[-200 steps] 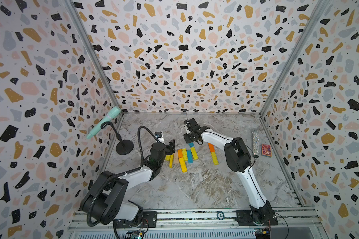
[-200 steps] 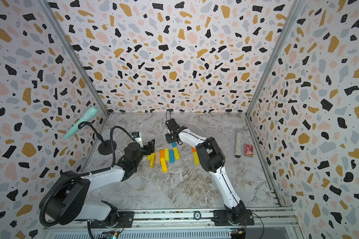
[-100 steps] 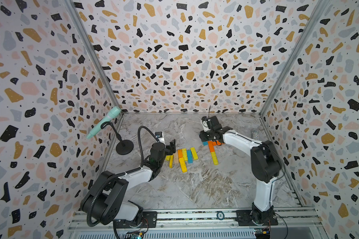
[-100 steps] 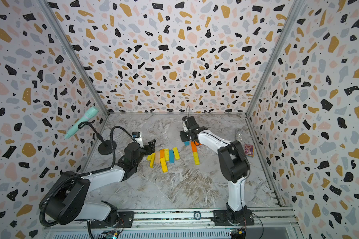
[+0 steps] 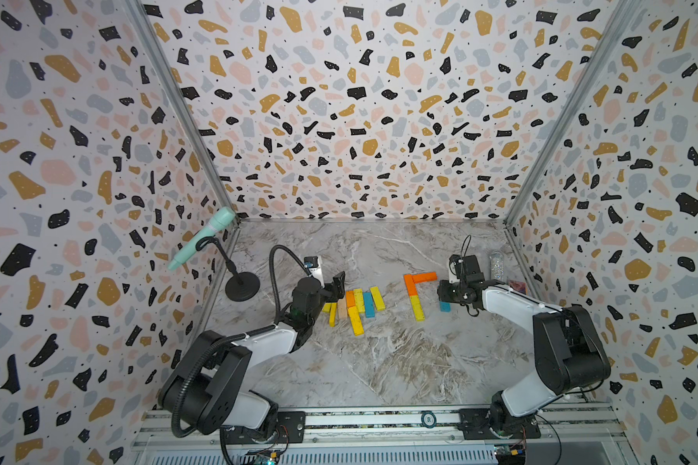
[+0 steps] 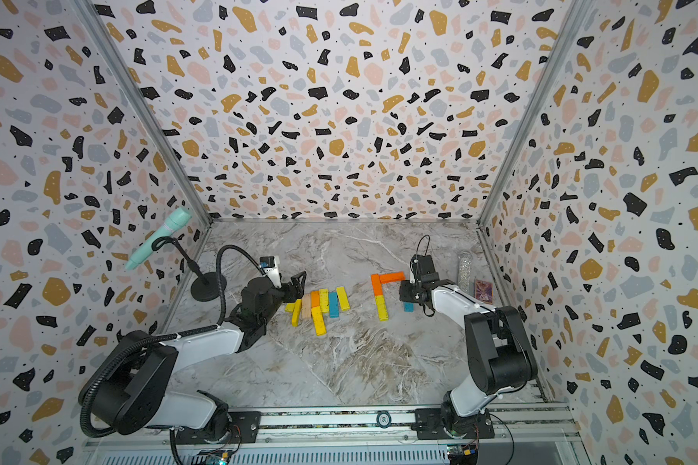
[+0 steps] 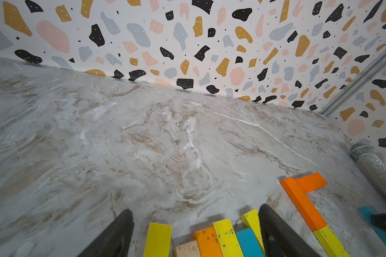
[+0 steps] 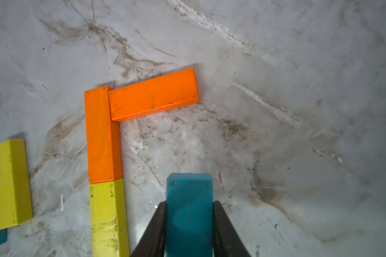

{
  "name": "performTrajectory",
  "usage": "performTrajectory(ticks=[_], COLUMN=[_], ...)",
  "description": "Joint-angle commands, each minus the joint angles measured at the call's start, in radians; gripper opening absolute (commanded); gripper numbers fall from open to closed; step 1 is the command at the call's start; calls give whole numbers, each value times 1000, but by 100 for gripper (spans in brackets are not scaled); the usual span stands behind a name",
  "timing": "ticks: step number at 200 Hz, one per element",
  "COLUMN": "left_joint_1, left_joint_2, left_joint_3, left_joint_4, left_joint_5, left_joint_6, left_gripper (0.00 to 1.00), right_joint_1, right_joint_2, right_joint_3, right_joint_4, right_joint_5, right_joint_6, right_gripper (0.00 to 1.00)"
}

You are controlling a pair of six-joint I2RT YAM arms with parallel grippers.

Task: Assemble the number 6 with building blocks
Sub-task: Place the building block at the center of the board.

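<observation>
One microphone (image 5: 202, 237): mint green, clipped to a black stand with a round base, at the left edge of the marble table (image 5: 379, 362); no lettering can be made out on it.
Left gripper (image 5: 338, 285): jaws spread wide and holding nothing, poised at the left end of the loose blocks; in the left wrist view several block ends show between its fingers (image 7: 120, 231).
Loose blocks (image 5: 355, 310): lying flat and packed side by side, most of them touching; several are yellow, one pale bare wood, one orange, one blue.
Started figure: an orange block (image 5: 410, 285) and a yellow block (image 5: 416, 308) lie end to end in one line, touching. A second orange block (image 5: 424, 277) butts against the first one's far end at a right angle, pointing toward the right arm.
Right gripper (image 5: 446, 292): narrowed onto a blue block (image 8: 189, 211), clamped by its long sides, with one end jutting past the fingertips.
Held block's place: just right of the yellow block, parallel to it, with a gap between; contact with the table cannot be told.
Glittery tube (image 5: 497, 265): near the right wall.
Red patterned box (image 5: 518, 286): just beside the tube; its print is too small to read.
</observation>
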Motion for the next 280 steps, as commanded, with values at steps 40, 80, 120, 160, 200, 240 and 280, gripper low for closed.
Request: performTrajectory(ticks=[40,80,120,160,200,240,280], left_joint_1=[-8,-10,-10,-11,-11,-11,-11], left_joint_2=[-12,-18,-22,-36,-33,-34,-36], left_joint_3=[-16,-16,-16,-16,-13,-13,-13], left_joint_4=[75,73,68,60,59,59,58], left_joint_5=[32,31,31,23,29,29,33], left_joint_6=[31,33,36,43,40,41,41], left_gripper=[83,83,83,84,84,84,84], right_joint_1=[-43,-69,-81,-70,-35,-1,11], right_joint_2=[75,87,23,-65,-66,-22,-5], right_joint_3=[9,0,-42,-149,-180,-163,-133], right_joint_4=[88,83,56,81,119,173,193], right_joint_5=[-46,-59,-110,-195,-226,-271,-293], right_joint_6=[23,21,15,54,84,107,117], right_gripper=[34,47,55,55,55,55,55])
